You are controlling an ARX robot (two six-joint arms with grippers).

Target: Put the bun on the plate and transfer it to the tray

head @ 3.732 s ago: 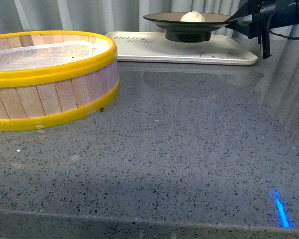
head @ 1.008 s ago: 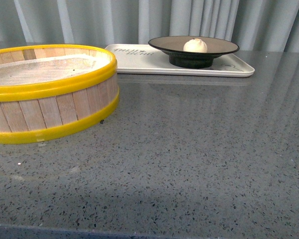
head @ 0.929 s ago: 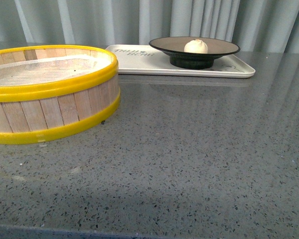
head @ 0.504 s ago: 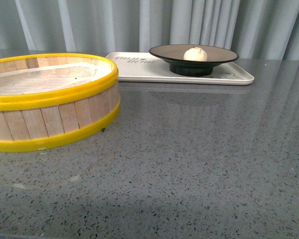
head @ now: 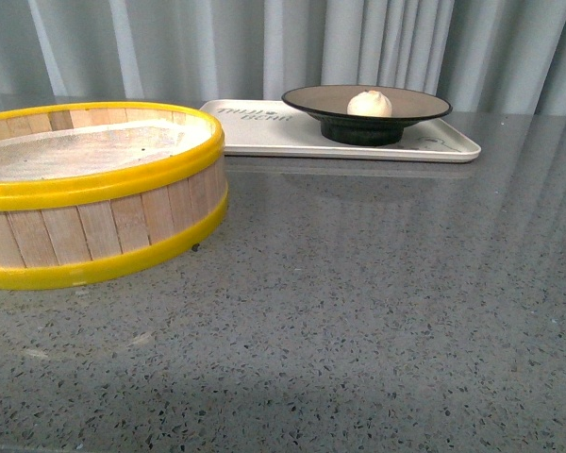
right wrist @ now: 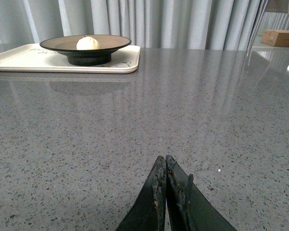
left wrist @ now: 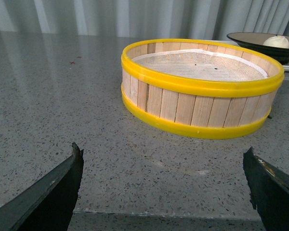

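The white bun [head: 369, 103] sits in the brown-grey plate [head: 424, 104] with its black rim. The plate stands on the white tray [head: 264, 132] at the far side of the table. Bun [right wrist: 86, 43], plate [right wrist: 55, 44] and tray [right wrist: 19, 60] also show in the right wrist view, far from my right gripper [right wrist: 164, 159], which is shut and empty over bare table. My left gripper [left wrist: 164, 153] is open and empty near the table's front edge; plate [left wrist: 253, 39] and bun [left wrist: 276, 42] show far beyond it. Neither gripper shows in the front view.
A wooden steamer basket [head: 94, 203] with yellow rims stands at the left and holds no bun; it also shows in the left wrist view [left wrist: 202, 98]. Grey speckled table [head: 358, 302]. Curtains hang behind. A cardboard box [right wrist: 279, 37] lies far off.
3.7 s ago my right gripper held the plate with the bun above the tray. Now the plate rests on the tray and the arm is out of the front view, whose framing also shifted a little.
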